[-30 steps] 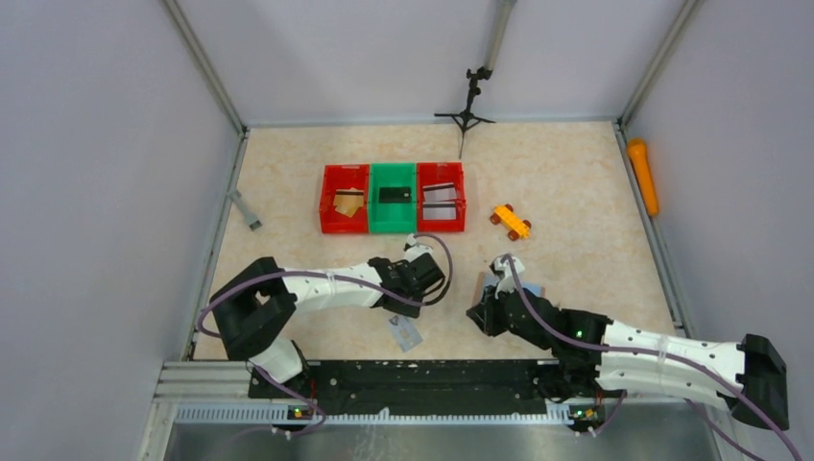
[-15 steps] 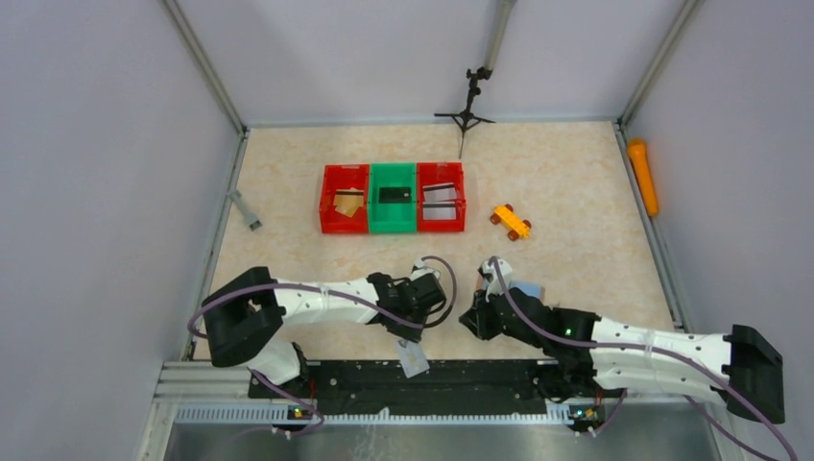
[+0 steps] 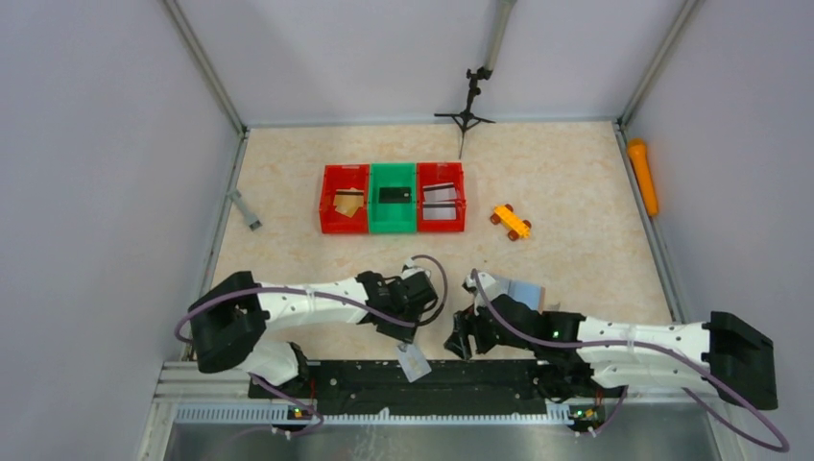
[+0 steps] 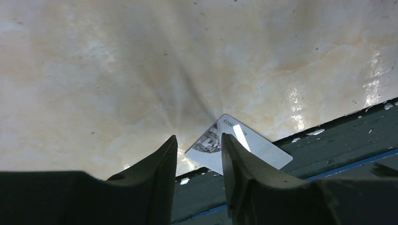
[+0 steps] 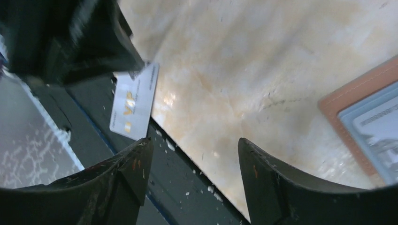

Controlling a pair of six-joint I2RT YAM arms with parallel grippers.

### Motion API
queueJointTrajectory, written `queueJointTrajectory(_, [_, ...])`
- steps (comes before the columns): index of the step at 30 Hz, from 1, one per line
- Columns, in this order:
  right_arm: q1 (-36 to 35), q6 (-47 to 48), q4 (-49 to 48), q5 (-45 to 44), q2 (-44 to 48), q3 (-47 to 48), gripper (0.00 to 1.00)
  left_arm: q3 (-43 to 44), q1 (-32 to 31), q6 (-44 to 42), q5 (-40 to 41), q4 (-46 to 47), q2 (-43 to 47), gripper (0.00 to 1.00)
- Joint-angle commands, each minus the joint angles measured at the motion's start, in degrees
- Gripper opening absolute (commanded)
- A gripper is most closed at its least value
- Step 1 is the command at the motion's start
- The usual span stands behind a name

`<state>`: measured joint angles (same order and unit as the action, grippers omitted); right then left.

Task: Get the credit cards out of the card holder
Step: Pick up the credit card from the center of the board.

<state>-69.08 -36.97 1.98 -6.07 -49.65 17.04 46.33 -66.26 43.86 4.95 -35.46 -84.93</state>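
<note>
Card holder [image 3: 526, 289]: tan, open flat, grey panel up, lower centre-right.
Silver card [image 3: 413, 362]: flat, skewed, overhanging table edge, bottom centre.
Gold card [image 3: 347, 203], black card [image 3: 395, 194], striped card [image 3: 440, 202]: row, upper centre.

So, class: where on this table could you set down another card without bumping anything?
Bare table lies between the bins and the back wall, and between the toy car and orange cylinder. The near edge is crowded: left gripper, right gripper, a card and the card holder.
</note>
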Motion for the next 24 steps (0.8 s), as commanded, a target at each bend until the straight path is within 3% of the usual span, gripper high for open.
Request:
queueJointTrajectory(1, [-5.10,-2.73,3.15,-2.93,-3.28,4.48,0.69,-0.60,2.32,0.75,2.85,-2.39,7.37,0.44])
queueJointTrajectory(7, [-6.84,-4.17,5.13,-6.47,-4.96,6.26,0.58,-1.95,1.71,1.33,-1.62,-4.42,14.24,0.43])
queueJointTrajectory(13, [-6.39,-3.00,5.51,-8.12,-5.01,8.21,0.51,-1.81,-8.53,5.52,-1.95,-2.93,16.27,0.15])
queueJointTrajectory(17, [0.89,-3.00,-0.73,4.26,-6.20,6.86,0.52,-2.63,-13.17,8.98,-2.23,-0.49,14.65,0.01])
queueJointTrajectory(24, [8.08,-7.17,-13.36,16.09,-7.83,1.58,0.53,-5.67,-15.74,11.83,-2.15,6.71,10.55,0.00])
